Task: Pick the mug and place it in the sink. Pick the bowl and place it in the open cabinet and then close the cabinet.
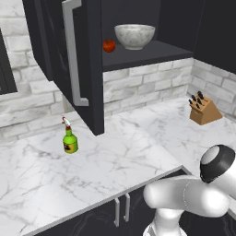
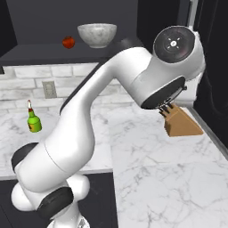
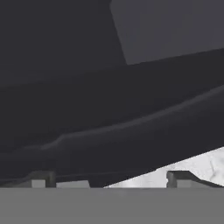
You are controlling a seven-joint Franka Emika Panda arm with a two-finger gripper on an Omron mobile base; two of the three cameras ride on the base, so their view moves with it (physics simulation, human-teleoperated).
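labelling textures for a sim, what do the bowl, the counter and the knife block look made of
Bowl: speckled grey-white stone or glazed ceramic, slightly glossy. Counter: polished white marble look, with grey veins. Knife block: plain tan wood, matte, with dark handles sticking out.

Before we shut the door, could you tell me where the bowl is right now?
The bowl sits on the shelf of the open cabinet, just right of a small red fruit, in both base views.

Even, soft rendered light fills both base views, and the marble tabletop [image 1: 115,156] reads bright with no glare. The open cabinet [image 1: 138,27] is dim inside, its shelf in shade at the top of the frame. Edges look slightly soft and pixelated. The hand view is mostly dark and blurred, with a pale patch at lower right.
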